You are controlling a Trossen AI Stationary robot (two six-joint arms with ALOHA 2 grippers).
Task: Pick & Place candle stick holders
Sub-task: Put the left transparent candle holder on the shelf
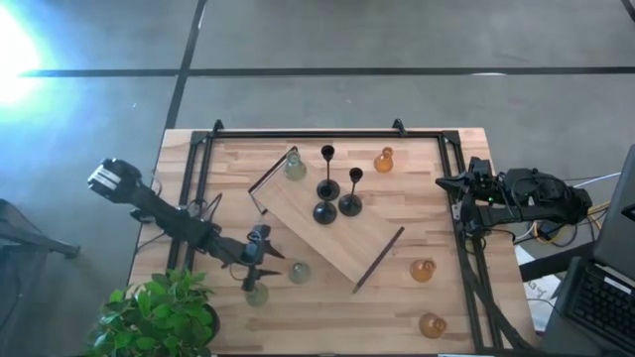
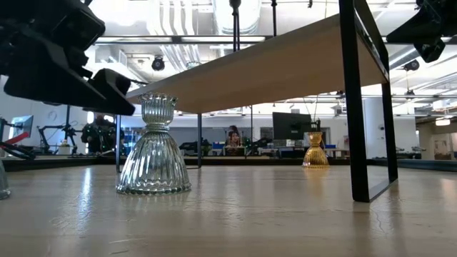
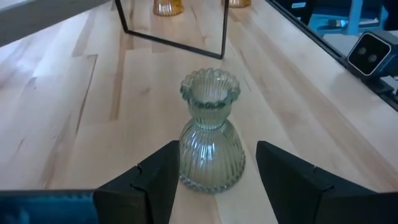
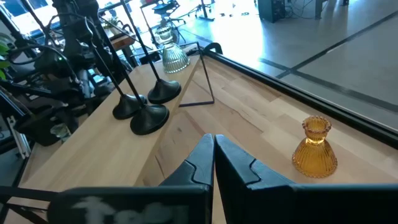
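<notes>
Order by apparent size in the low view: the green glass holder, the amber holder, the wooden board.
1. Wooden board, largest.
2. Green glass holder.
3. Amber holder, smallest; it stands farther from the camera, so true size is unsure.

Ribbed glossy green glass holder [image 3: 211, 134] — smooth pale wood table [image 3: 62, 106] — matt black stems [image 4: 102, 53]

floor [image 1: 397, 40]: grey concrete, dark seams | ceiling [image 2: 193, 18]: white pipes | monitor [image 2: 289, 126] behind | glare [image 1: 15, 50]

High view looks straight down on the whole table [image 1: 298, 169]. Low view sits at tabletop level. It shares a green glass holder [image 2: 153, 146] with the close left wrist view.
</notes>
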